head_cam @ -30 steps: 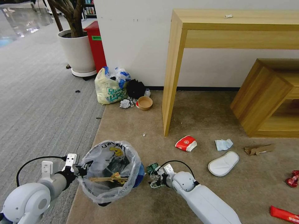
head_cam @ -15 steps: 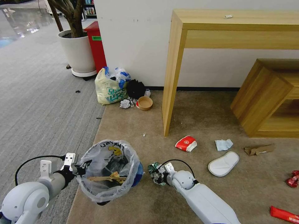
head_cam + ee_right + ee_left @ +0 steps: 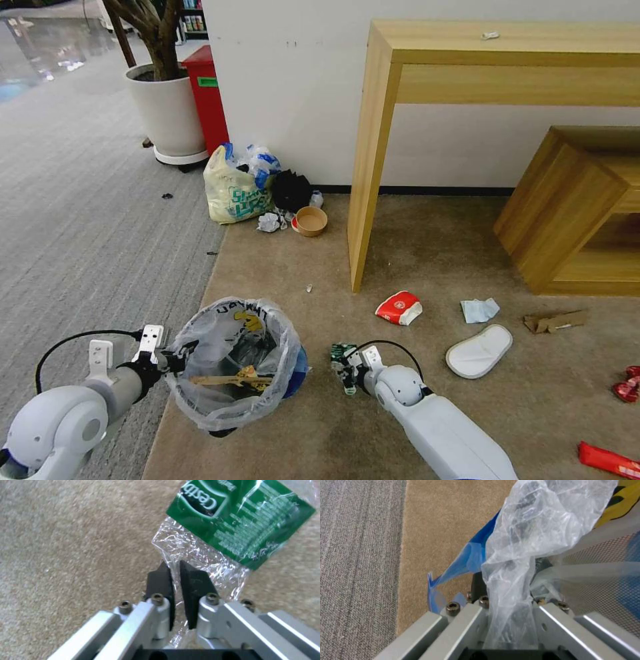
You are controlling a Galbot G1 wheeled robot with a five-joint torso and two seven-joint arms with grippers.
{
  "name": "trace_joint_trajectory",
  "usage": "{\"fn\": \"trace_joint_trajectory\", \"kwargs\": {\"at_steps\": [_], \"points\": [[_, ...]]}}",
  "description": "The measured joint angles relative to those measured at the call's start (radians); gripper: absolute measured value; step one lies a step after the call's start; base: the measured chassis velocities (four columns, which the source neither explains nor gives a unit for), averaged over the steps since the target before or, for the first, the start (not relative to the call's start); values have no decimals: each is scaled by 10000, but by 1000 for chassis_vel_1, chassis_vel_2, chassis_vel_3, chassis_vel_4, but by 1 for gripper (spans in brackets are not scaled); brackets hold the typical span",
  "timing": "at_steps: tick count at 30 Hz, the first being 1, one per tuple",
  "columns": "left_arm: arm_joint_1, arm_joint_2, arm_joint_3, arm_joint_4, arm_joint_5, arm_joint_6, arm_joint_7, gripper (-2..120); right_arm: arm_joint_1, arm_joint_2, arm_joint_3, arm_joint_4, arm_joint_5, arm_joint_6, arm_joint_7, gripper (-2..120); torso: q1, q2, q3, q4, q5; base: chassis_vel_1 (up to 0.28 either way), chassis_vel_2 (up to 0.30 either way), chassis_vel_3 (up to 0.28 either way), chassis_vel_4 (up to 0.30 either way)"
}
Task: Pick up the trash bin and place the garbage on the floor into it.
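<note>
The left tool (image 3: pixel 175 361) is clamped on the near-left rim of the small round black-and-blue trash bin (image 3: pixel 233 363), pinching its crinkly clear plastic liner; in the left wrist view the liner (image 3: pixel 516 580) bunches between the closed fingers, with a blue edge of the bin beside it. The bin hangs at the left edge of the flat beige-brown short-pile carpet floor (image 3: pixel 427 260), where it meets the grey ribbed carpet (image 3: pixel 87 220), and a wooden stick (image 3: pixel 230 381) lies across its inside. Just right of the bin, the right tool (image 3: pixel 346 368) is closed on a clear plastic wrapper with a green printed label (image 3: pixel 240 517); the right wrist view shows its two black fingers (image 3: pixel 160 585) nearly together on the clear end while the green part hangs over the carpet. Farther right on the floor lie a red-and-white wrapper (image 3: pixel 398 308), a crumpled pale-blue tissue (image 3: pixel 479 309), a white slipper (image 3: pixel 479 351), a brown cardboard scrap (image 3: pixel 555 321), and red wrappers (image 3: pixel 612 459) at the right edge. Far left by the wall sit a bulging yellowish bag with green print (image 3: pixel 233 187) and a round brown bowl (image 3: pixel 311 221). A light wooden surface (image 3: pixel 493 47) stands against the far wall.
</note>
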Motion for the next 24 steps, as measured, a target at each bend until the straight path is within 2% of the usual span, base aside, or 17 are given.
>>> {"fn": "trace_joint_trajectory", "kwargs": {"at_steps": [2, 11, 15, 17, 18, 21, 22, 24], "points": [[0, 17, -6, -13, -6, 0, 0, 0, -98, -35, 195, 169, 82, 33, 66, 0, 1, 0, 0, 1, 0, 0, 0, 0, 0], [22, 48, -41, -83, -11, 0, 22, 0, -575, -210, 999, 993, 313, 135, 319, 0, 1, 0, 0, 2, 2, 0, 0, 0, 0], [35, 41, -25, -132, 6, 0, 23, 0, -966, -290, 1660, 1728, 404, 215, 384, 0, 1, -1, -1, 1, 2, 0, 0, 0, 0], [36, 85, 3, -144, 15, 0, 9, 0, -1255, -521, 2314, 2648, 619, 375, 351, 0, 1, -1, 0, 1, 4, 0, 0, 0, 0], [36, 85, 3, -144, 15, 0, 9, 0, -1255, -521, 2314, 2648, 619, 375, 351, 0, 1, -1, 0, 1, 4, 0, 0, 0, 0], [-18, 156, 103, -128, 20, 0, -19, 0, -1336, -1109, 2814, 4021, 1286, 373, 394, 0, 1, -1, -2, 2, 2, 0, 0, 0, 0], [-18, 156, 103, -128, 20, 0, -19, 0, -1336, -1109, 2814, 4021, 1286, 373, 394, 0, 1, -1, -2, 2, 2, 0, 0, 0, 0], [-92, 186, 268, -105, 19, 0, -105, 0, -1266, -1533, 2970, 4877, 1793, 296, 477, 0, 1, -1, -2, 1, 2, 0, 0, 0, 0]]}}
